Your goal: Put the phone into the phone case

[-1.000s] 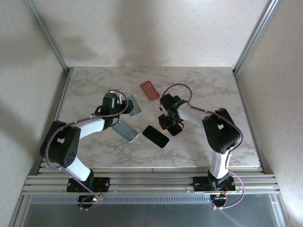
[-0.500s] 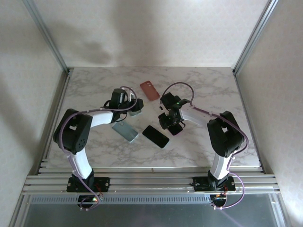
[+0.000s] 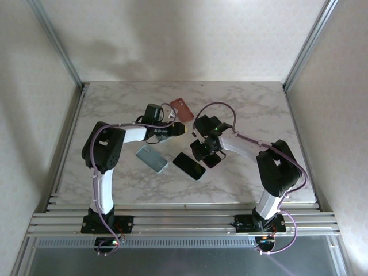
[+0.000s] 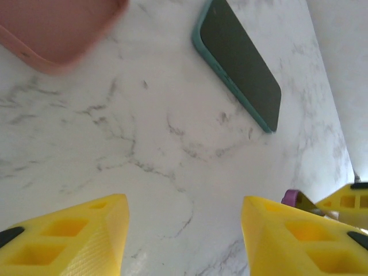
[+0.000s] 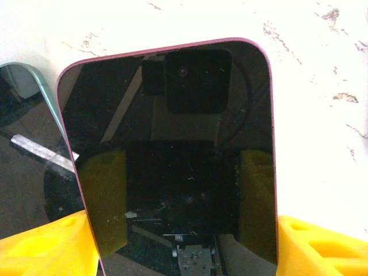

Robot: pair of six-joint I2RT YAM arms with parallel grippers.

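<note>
Phone (image 5: 172,144): found screen-up just off the middle of the tabletop (image 3: 259,109), toward 4 o'clock, pink-purple along its rim. Clamped across its width, by the look of it, in the right hand (image 5: 184,236), with yellow fingers (image 5: 40,247) flush against both long edges. Could not tell whether lifted or flat on the marble.

Spotted the pink case (image 3: 182,109) at 12 o'clock from the middle, roughly 11 o'clock from the Phone and well apart from it. Could not make out which face of it was up. Saw the left hand (image 4: 184,201) hovering just at 6 o'clock of that case, spread apart over bare marble with nothing held. Noted a teal-rimmed handset (image 4: 238,63) lying near, untouched.

Judged the step in hand as securing the Phone, with seating not yet begun. Took the pink case for the match, going by the rim colour.

Next move, as judged: hand the Phone over to the left hand, square the long axis with the case, lower one end first, then press flat. Thought the left hand well placed to take the Phone from the right hand.
</note>
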